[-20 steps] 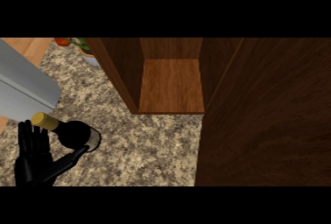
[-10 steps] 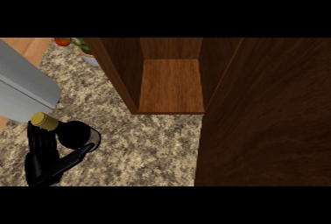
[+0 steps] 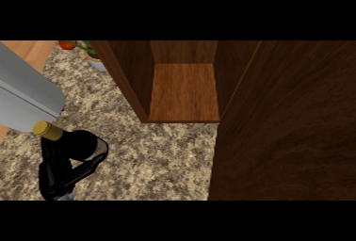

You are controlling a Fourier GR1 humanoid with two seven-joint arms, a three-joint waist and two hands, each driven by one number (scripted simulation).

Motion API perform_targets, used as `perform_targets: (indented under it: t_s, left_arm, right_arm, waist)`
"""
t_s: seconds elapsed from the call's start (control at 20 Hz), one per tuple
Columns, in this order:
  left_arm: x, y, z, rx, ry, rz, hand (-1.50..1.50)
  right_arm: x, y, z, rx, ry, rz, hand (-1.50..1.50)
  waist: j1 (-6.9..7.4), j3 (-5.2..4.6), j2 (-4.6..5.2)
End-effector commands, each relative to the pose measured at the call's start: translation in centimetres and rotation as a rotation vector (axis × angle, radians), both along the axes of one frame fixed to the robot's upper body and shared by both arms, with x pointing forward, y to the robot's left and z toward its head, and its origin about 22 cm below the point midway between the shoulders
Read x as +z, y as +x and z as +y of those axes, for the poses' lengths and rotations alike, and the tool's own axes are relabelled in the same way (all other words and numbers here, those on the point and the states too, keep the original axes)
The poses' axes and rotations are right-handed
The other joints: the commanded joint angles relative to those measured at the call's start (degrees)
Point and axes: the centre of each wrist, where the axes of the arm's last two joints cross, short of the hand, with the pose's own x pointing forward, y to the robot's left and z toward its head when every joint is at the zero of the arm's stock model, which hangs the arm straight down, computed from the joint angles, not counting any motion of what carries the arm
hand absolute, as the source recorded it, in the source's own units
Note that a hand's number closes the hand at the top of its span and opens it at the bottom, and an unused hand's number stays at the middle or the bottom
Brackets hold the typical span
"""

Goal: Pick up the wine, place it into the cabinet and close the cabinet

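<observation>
At far left, the left robot hand (image 3: 64, 167) curls round the dark wine bottle (image 3: 78, 143), whose tan cork end (image 3: 47, 130) points up-left, over the speckled bench (image 3: 153, 155). At centre, the wooden cabinet (image 3: 182, 92) stands open, its shelf bare. Its door (image 3: 285, 122) fills the right side.

Wood cabinet (image 3: 184, 92) on a speckled stone table (image 3: 153, 155).
Cabinet wood is smooth, brown, grained; the glossy black wine bottle (image 3: 80, 146) has a matt tan cap.
</observation>
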Motion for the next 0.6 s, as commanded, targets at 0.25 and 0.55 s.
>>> perform_targets:
  t_s: [0.25,0.55]
  left_arm:
    - [-1.2,0.0,-0.4,-0.007,-0.027,-0.029,-1.5]
    - [-2.3,2.3,1.4,-0.032,-0.071,-0.069,-1.5]
  right_arm:
    - [0.7,-3.4,-1.2,0.016,0.026,-0.058,-1.5]
    - [0.4,-1.9,-1.1,0.025,0.025,-0.049,-1.5]
  waist:
    - [0.07,0.05,-0.04]
    - [-0.12,0.01,0.08]
